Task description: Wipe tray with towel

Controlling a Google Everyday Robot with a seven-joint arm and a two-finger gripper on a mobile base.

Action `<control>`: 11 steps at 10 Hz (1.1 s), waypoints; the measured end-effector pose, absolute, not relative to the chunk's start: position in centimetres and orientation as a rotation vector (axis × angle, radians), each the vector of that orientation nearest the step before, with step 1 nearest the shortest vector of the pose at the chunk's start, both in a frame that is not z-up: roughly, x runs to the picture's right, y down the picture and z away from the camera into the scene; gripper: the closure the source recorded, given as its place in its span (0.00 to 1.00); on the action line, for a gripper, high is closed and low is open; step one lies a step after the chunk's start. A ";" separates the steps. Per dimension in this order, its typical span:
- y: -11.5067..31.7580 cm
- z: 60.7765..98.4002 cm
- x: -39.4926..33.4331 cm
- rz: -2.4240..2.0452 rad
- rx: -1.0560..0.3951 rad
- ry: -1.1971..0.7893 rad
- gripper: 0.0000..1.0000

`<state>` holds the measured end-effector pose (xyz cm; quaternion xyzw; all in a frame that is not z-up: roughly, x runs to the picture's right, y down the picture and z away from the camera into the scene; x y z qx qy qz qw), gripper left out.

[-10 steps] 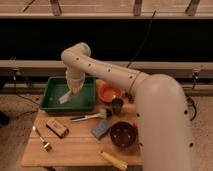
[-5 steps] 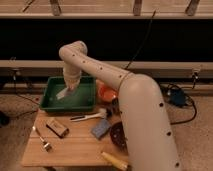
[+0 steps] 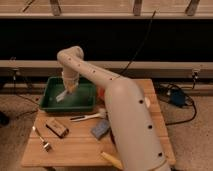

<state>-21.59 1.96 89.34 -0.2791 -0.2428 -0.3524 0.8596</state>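
Over the tray (image 3: 67, 107) at the table's (image 3: 75, 143) far left corner, the end effector (image 3: 70, 88) points down, clamped on the towel (image 3: 61, 96). Towel hangs limp inside the tray, lower end close to its floor

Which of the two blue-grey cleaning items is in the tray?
The towel, a thin cloth gripped by the gripper over the green tray; the thicker sponge lies outside on the table.
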 end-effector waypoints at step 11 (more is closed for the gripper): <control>-1.6 95.9 -19.7 -0.697 -0.655 -0.413 1.00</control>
